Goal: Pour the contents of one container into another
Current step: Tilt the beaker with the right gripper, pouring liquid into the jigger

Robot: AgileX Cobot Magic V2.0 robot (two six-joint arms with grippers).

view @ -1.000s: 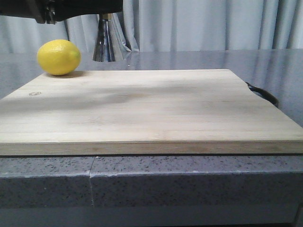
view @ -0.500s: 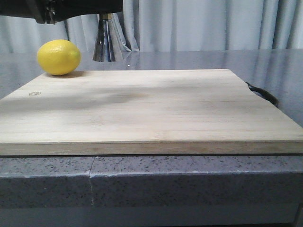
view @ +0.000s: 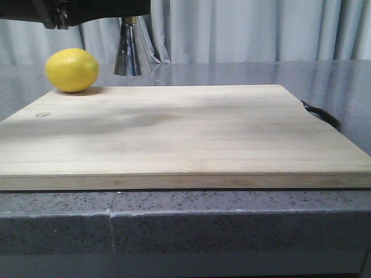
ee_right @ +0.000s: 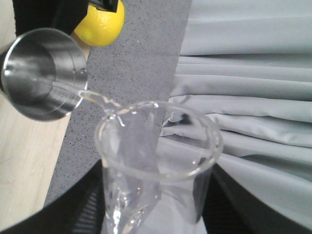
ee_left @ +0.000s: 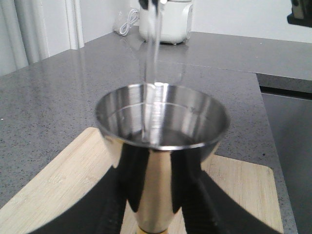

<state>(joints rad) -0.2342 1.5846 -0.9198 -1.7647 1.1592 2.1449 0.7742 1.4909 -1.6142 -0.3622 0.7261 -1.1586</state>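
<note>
My left gripper (ee_left: 158, 197) is shut on the upper cup of the steel jigger (ee_left: 163, 126), holding it upright above the wooden board's far left. From the front only its lower cone (view: 132, 52) shows, under the left arm (view: 87, 10). Over in the right wrist view, my right gripper (ee_right: 156, 200) is shut on the clear glass beaker (ee_right: 156, 161). The beaker is tilted, spout toward the jigger (ee_right: 41, 73). A thin stream of clear liquid (ee_right: 100, 100) runs from the spout into the jigger's cup, where the falling stream (ee_left: 152, 68) meets liquid inside.
A yellow lemon (view: 72, 70) rests on the far left corner of the cutting board (view: 174, 133). A black handle (view: 322, 114) sticks out at the board's right edge. Grey curtains hang behind the counter. A white appliance (ee_left: 165, 22) stands far off on the countertop.
</note>
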